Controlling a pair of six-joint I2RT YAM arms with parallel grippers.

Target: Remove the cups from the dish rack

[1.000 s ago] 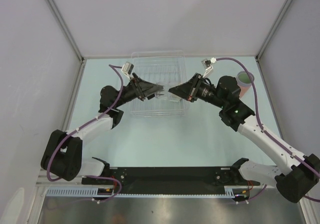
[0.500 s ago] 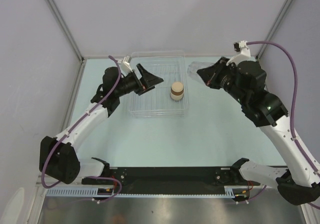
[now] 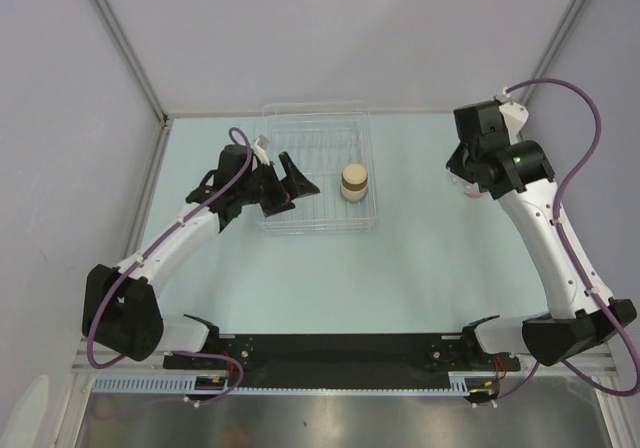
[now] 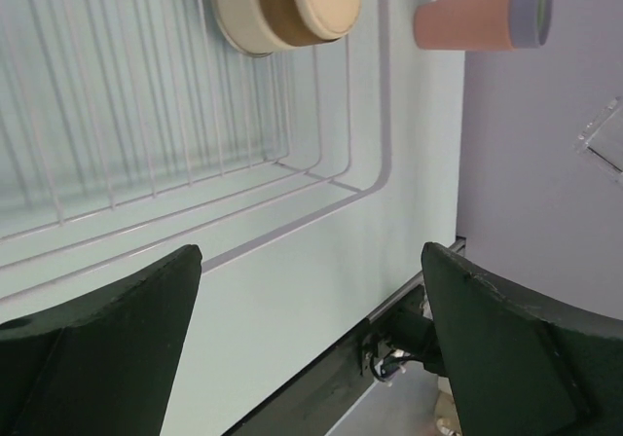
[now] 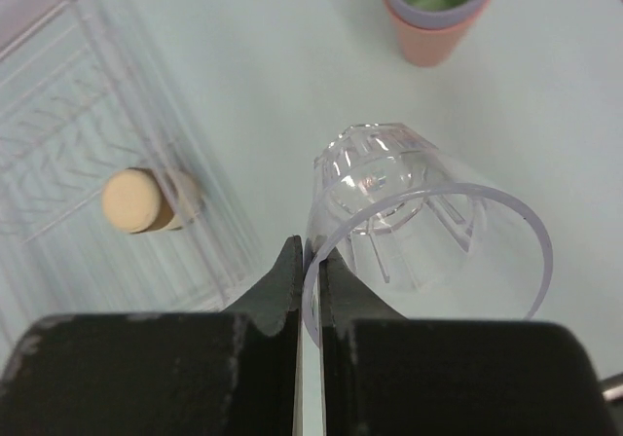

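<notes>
Entry: clear cup in carriage from rack to stack; one cup left to unload.

Top: your right arm (image 3: 530, 218) stands tall, wrist bent down over the table right of the rack (image 3: 320, 230). Your left arm reaches low to the rack's left wall, left gripper (image 3: 295, 180) spread. The corked cup (image 3: 353, 181) sits in the rack's right half. Left wrist: fingers wide apart with nothing between them, the stack (image 4: 482, 22) outside the wires. Right wrist: right gripper (image 5: 310, 256) pinched on the rim of the clear cup (image 5: 428, 227), mouth up, out of the rack and near the stack. Next, as I judge it: centre it over the stack, lower, let go, then fetch the corked cup.
</notes>
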